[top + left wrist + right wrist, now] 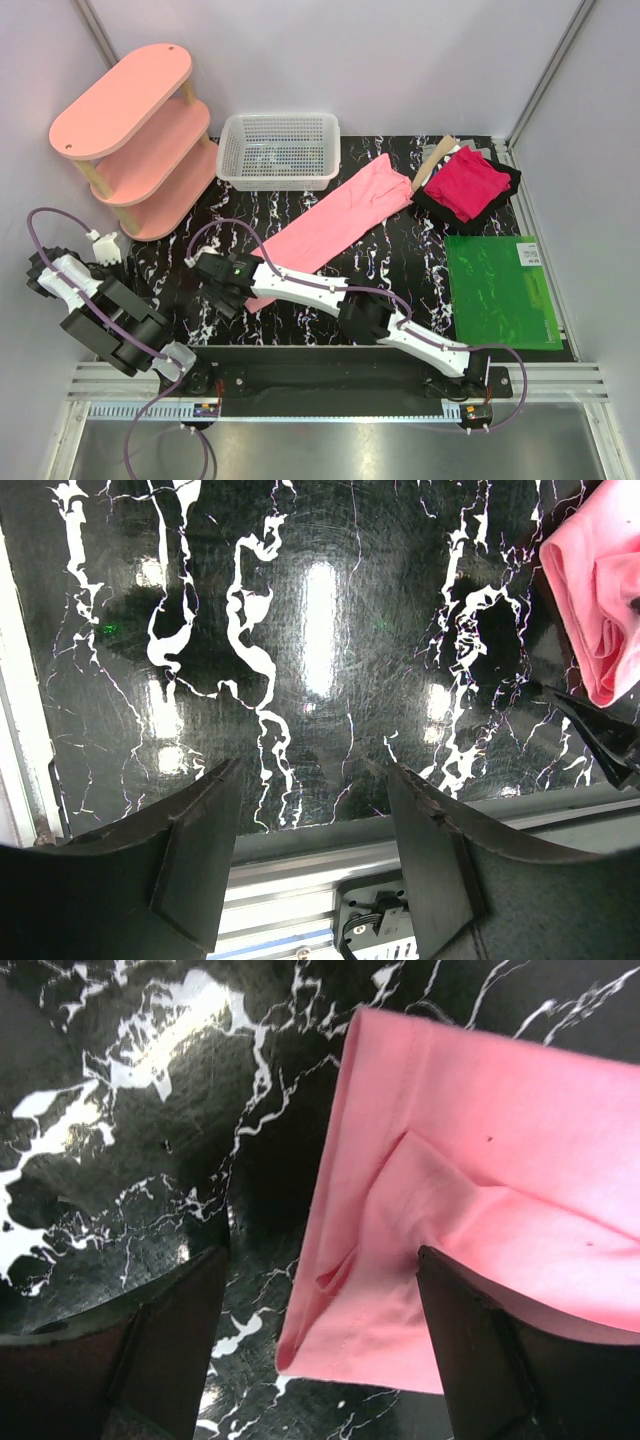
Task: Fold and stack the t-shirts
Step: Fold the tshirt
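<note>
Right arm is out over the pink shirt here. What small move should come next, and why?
Probably lower the right gripper and close on the near end of the salmon-pink t-shirt. Its jaws are open and straddle that end's edge, one finger over cloth, the other over bare table, nothing held. The left gripper hangs open over bare table.

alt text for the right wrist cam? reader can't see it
The right gripper hangs open above a corner of the light pink t-shirt, with nothing between its two dark fingers. One finger sits in front of the cloth, the other in front of the bare, glossy black table with white marble veining. The shirt lies flat with a soft crease near its hemmed corner.
</note>
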### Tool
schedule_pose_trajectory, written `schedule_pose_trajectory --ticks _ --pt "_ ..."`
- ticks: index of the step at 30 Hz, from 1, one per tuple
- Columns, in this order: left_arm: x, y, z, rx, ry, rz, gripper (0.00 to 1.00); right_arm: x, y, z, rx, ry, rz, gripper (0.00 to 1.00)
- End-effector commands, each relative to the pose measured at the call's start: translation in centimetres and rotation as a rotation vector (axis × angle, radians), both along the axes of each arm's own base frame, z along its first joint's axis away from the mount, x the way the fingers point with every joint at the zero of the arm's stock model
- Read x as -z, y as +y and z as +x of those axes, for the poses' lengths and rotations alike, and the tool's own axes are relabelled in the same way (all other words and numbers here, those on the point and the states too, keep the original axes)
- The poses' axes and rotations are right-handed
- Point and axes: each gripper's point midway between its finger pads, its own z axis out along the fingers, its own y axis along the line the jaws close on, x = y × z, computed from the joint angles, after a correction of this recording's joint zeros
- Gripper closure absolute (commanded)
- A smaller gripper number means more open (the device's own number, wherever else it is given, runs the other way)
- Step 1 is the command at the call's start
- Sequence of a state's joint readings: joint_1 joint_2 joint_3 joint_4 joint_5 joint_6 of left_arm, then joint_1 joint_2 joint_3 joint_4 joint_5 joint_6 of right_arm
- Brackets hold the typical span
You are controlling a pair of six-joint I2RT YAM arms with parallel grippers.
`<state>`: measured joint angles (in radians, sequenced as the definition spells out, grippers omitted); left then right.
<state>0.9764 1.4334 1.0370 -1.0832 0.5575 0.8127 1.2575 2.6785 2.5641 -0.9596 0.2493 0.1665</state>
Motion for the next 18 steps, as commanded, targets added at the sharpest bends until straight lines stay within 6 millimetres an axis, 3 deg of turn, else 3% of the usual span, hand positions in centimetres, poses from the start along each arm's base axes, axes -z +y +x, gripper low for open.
schedule_pose_trajectory --ticks 1,9,18 --pt "-0.9 -0.3 0.5 0.021 -0.058 0.002 0.37 -2.3 0.9 2.2 0.019 -0.098 0.057 0.16" --pt "-0.5 -0.6 0.2 0.027 -0.052 -0.009 0.37 -2.2 0.9 3.1 0.021 -0.121 0.055 0.17" --pt "-0.7 -0.2 -0.2 0.022 -0.047 0.008 0.37 1.2 0.2 2.3 0.058 -0.006 0.040 0.29"
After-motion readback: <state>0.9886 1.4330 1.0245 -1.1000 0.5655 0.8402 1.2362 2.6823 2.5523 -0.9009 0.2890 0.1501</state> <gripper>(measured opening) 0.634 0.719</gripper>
